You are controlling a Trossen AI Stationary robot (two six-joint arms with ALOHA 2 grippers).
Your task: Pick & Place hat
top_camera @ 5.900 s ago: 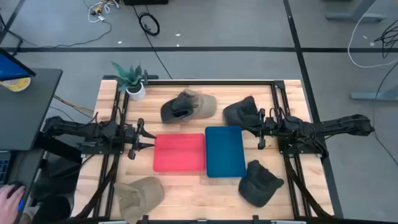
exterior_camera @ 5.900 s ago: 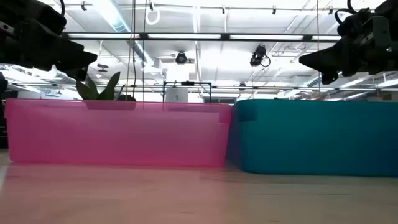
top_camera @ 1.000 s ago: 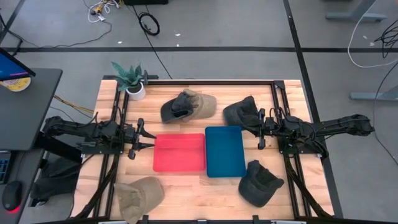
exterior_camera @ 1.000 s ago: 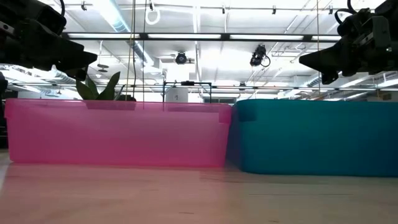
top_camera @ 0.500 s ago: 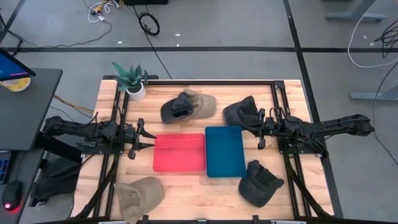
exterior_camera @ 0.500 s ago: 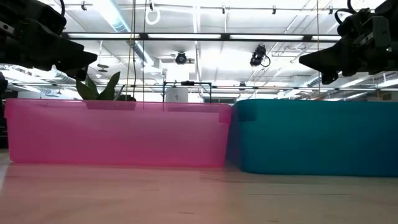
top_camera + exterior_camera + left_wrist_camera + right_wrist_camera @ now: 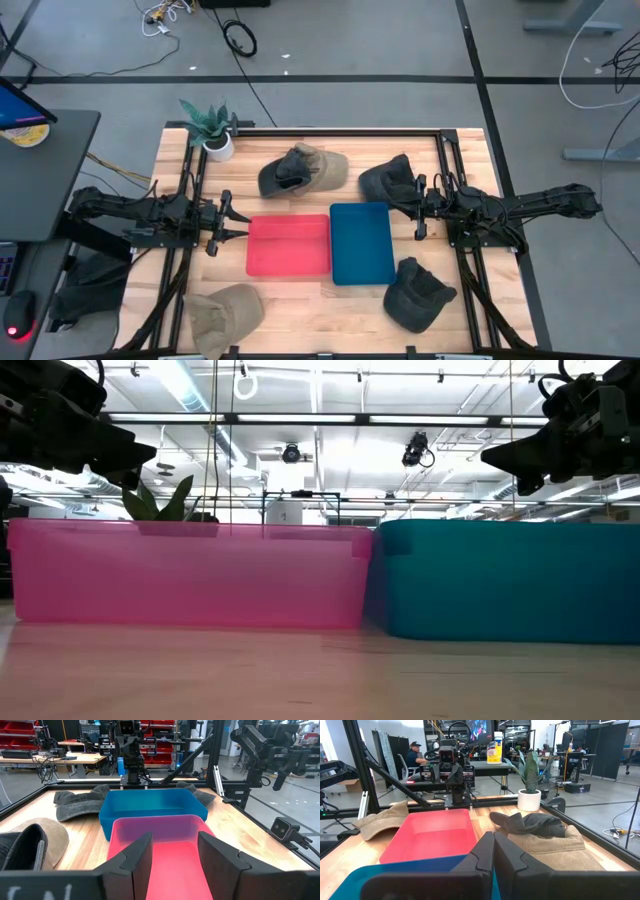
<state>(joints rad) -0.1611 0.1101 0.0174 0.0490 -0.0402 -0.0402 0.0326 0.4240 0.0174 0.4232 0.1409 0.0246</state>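
A red bin [image 7: 289,245] and a blue bin [image 7: 361,242] sit touching at the table's [image 7: 300,310] centre, both empty. Five hats lie outside them (three at the far edge [image 7: 303,170] [image 7: 388,180], two at the near corners [image 7: 226,315] [image 7: 418,293]). The left gripper [image 7: 236,221], fingers spread, hovers beside the red bin; the right gripper [image 7: 419,211], fingers pressed together, hovers beside the blue.

Hidden and cut-off parts of the scene

In the low view, the pink bin [image 7: 190,575] and the teal bin [image 7: 510,580] walled off the tabletop behind them, so no hat showed there and only the plant's leaf tips [image 7: 160,500] rose above the pink rim. From above, the tan hat [image 7: 225,315] at the front edge was clipped by the picture's bottom. The left wrist view cut off a dark hat [image 7: 20,850] at its edge.
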